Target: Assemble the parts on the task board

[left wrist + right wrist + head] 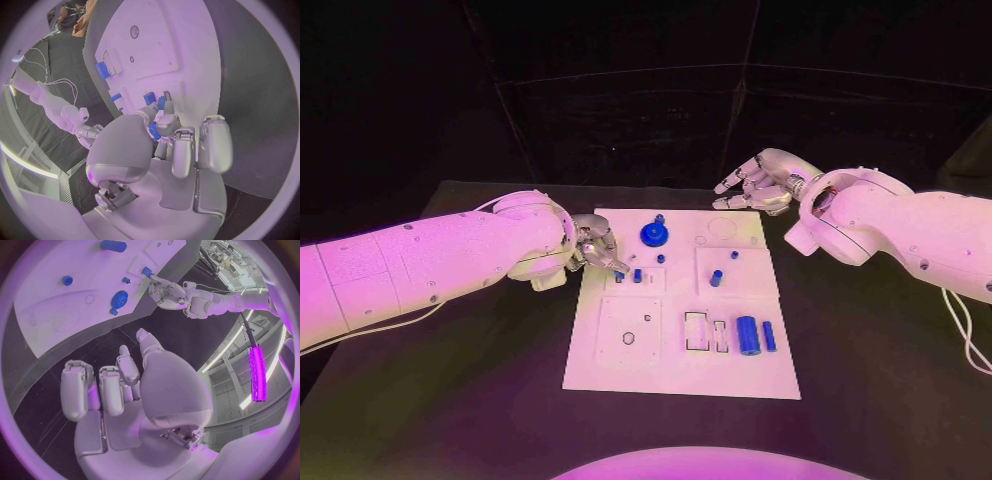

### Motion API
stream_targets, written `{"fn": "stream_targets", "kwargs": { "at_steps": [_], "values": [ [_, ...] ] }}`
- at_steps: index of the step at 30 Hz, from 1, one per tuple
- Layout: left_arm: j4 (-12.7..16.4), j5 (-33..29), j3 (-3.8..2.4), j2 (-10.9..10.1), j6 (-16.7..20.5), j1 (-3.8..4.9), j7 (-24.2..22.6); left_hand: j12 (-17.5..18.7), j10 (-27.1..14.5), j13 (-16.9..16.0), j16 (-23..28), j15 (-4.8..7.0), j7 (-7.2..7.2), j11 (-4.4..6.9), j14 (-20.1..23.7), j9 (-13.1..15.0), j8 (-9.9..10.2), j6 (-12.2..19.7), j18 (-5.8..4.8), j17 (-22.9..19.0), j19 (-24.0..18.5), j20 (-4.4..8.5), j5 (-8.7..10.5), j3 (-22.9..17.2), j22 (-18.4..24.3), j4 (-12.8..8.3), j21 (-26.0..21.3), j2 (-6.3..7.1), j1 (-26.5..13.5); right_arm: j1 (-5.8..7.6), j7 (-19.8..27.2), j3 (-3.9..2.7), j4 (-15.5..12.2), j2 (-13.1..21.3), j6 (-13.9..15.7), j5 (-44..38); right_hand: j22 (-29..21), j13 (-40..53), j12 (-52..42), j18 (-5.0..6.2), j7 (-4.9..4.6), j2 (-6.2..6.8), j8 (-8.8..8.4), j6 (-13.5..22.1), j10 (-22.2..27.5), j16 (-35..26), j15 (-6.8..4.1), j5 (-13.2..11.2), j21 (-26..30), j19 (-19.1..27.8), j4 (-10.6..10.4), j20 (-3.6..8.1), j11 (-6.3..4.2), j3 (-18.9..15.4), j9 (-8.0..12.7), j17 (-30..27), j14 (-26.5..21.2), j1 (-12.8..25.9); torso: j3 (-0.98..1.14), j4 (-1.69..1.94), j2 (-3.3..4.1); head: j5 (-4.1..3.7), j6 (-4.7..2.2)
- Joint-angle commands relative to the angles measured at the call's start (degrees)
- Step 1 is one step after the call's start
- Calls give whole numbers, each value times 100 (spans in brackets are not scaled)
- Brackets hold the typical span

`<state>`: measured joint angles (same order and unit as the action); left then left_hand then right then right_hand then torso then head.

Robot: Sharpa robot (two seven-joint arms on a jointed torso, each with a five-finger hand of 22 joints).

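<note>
Board: the white plate (678, 350) lies mid-table, its long side running away from the robot.
Parts: a blue gear (653, 235) sits near the far end; small blue pegs (715, 278) stand in the middle; two blue cylinders (749, 335) lie side by side near the right edge, long axes along the board.
Left hand: the left hand (599, 252) is over the board's left edge, fingertips curled down onto a small blue piece (153, 131), apparently pinching it.
Right hand: the right hand (759, 183) hovers past the board's far right corner, fingers apart, holding nothing.
Key relation: the piece is at the left hand's fingertips, beside two more small blue pieces; the right hand is well apart.
Hidden: the fingers cover most of the piece, so its shape, tilt and target hole are hard to make out.
</note>
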<state>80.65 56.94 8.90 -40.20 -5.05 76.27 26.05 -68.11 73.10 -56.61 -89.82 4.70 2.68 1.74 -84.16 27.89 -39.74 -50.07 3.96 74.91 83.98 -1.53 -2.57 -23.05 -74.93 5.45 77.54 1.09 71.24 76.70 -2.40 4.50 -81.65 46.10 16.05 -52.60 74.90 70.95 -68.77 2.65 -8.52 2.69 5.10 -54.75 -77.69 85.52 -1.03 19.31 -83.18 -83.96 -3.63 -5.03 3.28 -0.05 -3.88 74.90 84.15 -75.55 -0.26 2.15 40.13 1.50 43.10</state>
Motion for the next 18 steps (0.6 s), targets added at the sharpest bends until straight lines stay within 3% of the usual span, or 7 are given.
{"fn": "stream_targets", "kwargs": {
  "at_steps": [1,18],
  "values": [
    [-7,44,-1,7,-107,4,14,20,26,-3,-18,41,-32,1,-584,10,-34,-23,-39,1509,63,51,-19,-511,-14,-491,-12,-1,79,12,36,-5,-10,4,-36,-10,0,3,-7,41,6,-26,30,6,-14,-32,-5,37,19,22,-13,10,5,-20,-1,771,416,42,0,0,1,-3,6],
    [19,51,1,-38,-279,2,116,10,43,-20,-18,40,-31,1,-584,21,-51,-19,-39,1509,63,49,-21,-676,-16,-551,-17,69,43,12,41,-5,-10,10,-35,-10,0,3,-7,41,6,-26,30,6,-14,-32,-5,37,19,22,-13,10,5,-20,-1,771,416,42,-2,1,-3,-1,17]
  ]
}}
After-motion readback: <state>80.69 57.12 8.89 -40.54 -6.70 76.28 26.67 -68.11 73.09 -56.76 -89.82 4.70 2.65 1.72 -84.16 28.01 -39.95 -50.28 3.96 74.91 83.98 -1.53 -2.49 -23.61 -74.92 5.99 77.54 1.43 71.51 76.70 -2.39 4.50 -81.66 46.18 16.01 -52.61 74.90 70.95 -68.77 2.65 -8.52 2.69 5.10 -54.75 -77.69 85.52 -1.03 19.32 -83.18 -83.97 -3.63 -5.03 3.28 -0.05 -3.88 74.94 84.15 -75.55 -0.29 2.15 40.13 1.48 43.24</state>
